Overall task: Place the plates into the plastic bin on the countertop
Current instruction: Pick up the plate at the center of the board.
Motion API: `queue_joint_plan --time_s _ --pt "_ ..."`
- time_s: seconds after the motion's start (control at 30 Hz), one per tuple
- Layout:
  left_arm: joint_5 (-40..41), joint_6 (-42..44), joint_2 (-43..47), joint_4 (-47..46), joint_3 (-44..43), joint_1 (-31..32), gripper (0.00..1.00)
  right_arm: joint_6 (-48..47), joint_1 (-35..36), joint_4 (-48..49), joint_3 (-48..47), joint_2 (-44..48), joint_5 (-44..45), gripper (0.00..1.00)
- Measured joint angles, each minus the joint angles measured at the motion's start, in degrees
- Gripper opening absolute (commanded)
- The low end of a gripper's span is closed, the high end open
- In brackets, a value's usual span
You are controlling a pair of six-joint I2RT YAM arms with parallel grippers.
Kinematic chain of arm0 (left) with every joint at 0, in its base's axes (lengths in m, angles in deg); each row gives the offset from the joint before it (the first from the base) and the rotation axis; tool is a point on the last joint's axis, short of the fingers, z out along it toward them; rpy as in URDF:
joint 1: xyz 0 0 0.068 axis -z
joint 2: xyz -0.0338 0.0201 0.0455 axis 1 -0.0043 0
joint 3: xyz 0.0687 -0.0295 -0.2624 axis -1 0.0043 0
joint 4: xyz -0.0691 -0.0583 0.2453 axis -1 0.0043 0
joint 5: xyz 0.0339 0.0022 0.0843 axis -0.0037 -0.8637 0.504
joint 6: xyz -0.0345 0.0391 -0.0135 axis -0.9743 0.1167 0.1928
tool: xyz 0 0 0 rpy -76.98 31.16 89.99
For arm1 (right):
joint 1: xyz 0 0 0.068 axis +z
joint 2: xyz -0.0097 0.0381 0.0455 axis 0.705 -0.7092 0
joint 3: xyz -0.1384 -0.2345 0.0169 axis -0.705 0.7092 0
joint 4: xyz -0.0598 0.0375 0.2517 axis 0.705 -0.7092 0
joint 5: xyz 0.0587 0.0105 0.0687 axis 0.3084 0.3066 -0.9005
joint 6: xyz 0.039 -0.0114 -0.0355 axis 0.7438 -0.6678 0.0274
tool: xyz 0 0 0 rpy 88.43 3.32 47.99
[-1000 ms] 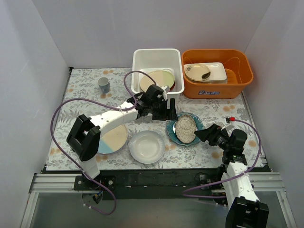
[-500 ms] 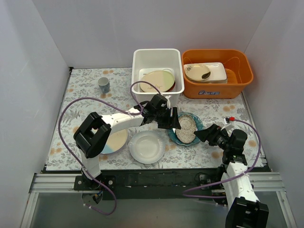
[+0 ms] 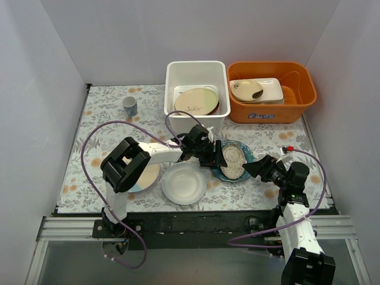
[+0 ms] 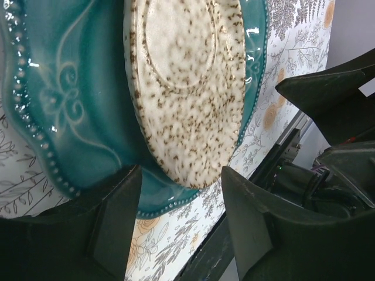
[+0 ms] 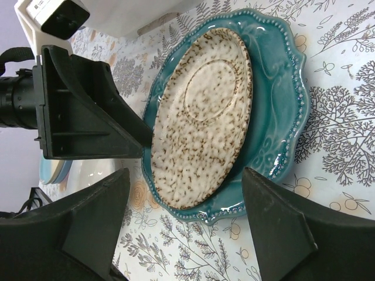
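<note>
at upper right in the top view, an orange tub (image 3: 297,77) with a small label (image 3: 265,116) on its near wall. inside, toward its left end, a rectangular white dish (image 3: 274,89) with a beige bowl (image 3: 245,89) resting in it. at upper left, well apart, a small mug (image 3: 129,105), standing upright. along the bottom, a black strip (image 3: 196,222) and metal rails (image 3: 62,228).

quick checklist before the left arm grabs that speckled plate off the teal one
1. The left gripper straddles the near rim of the speckled cream oval plate: ok.
2. Jaws closed on it: not ok, gaps show on both sides.
3. The scalloped teal plate underneath kept out of the grip: cannot tell, its rim also lies between the fingers.
4. The right gripper free: ok, open, holding nothing.
5. Room in the white rectangular plastic bin: cannot tell, stacked plates already lie inside.
</note>
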Motion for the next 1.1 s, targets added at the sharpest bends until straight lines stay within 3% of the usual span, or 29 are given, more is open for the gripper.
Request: queue_joint_plan --time_s 0.63,0.77,0.9,1.1 --pt "-3.32 -8.5 -3.63 -18.75 6.47 0.07 0.37 -0.35 0.0 0.13 0.02 -0.5 -1.86 0.87" --pt "-3.37 -9.86 -5.03 -21.42 6.45 0.13 0.28 -0.35 0.0 0.2 0.04 -0.85 -2.08 0.87" --pt "-2.84 -10.01 -5.55 -21.2 6.54 0.22 0.04 -0.37 0.0 0.31 0.04 -0.9 -2.1 0.87" --pt "-2.29 -11.06 -5.81 -21.88 6.36 0.04 0.0 -0.37 0.0 0.33 0.07 -0.9 -2.1 0.86"
